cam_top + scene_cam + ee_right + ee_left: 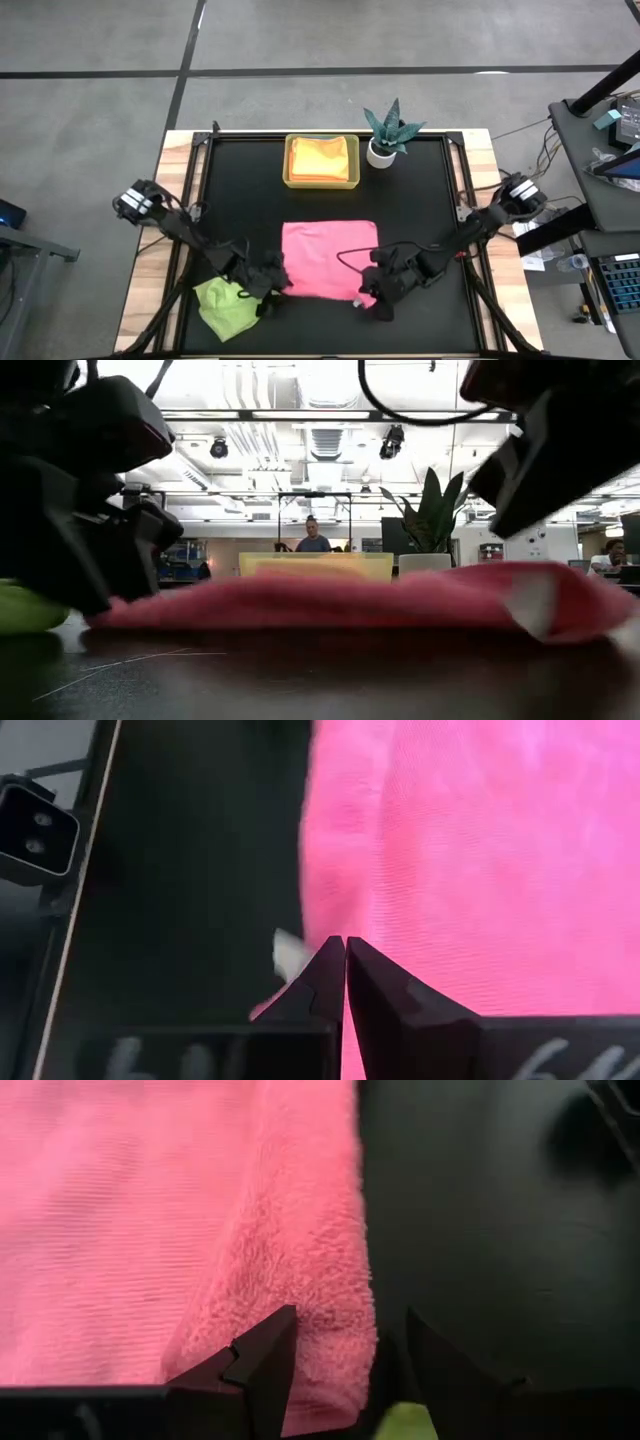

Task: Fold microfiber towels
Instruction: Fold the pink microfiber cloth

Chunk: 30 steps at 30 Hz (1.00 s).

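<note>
From above, a pink towel [330,260] lies spread flat at the near middle of the black table [420,200]; the left gripper [275,285] sits at its near-left corner, the right gripper [375,293] at its near-right corner; a lime green towel [222,305] lies crumpled just left of the left gripper; orange-yellow towels [322,157] rest in a yellow tray [321,183] at the far side, beside a small teal plant [392,128] in a white pot.

At table height, the pink towel [340,602] stretches low across the surface, the green towel [25,608] at the left edge, the tray [315,565] and plant [432,510] behind; a person stands in the room beyond.

From the left wrist, the left gripper [345,1370] stands parted, straddling the pink towel's [170,1220] thick edge without closing on it.

From the right wrist, the right gripper [345,960] is clenched tight, tips together, over the pink towel's [470,850] edge; whether cloth is pinched cannot be told.
</note>
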Motion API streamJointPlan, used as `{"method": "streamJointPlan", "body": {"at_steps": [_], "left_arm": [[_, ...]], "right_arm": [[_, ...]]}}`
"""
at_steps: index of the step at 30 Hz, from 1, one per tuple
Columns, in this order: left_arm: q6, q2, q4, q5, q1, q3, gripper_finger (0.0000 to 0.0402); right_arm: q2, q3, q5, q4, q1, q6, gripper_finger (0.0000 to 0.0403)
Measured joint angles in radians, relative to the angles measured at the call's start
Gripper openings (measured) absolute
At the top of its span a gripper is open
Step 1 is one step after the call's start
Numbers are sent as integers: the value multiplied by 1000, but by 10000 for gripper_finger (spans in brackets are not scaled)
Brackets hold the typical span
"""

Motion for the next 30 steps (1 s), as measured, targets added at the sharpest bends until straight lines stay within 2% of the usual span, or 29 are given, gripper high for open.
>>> {"method": "streamJointPlan", "body": {"at_steps": [4, 9, 20, 27, 30], "left_arm": [[1, 71, 11, 21, -17, 60, 175], [11, 102, 4, 21, -40, 101, 175], [26, 3, -102, 31, -49, 113, 176], [27, -19, -166, -113, -42, 109, 176], [14, -12, -173, -122, -34, 106, 176]], "right_arm": [[60, 34, 1, 3, 26, 52, 9], [126, 88, 1, -8, 44, 53, 9], [134, 198, 30, -210, 57, -32, 9], [129, 227, 50, -284, 57, -17, 9], [124, 227, 46, -311, 60, 19, 9]]}}
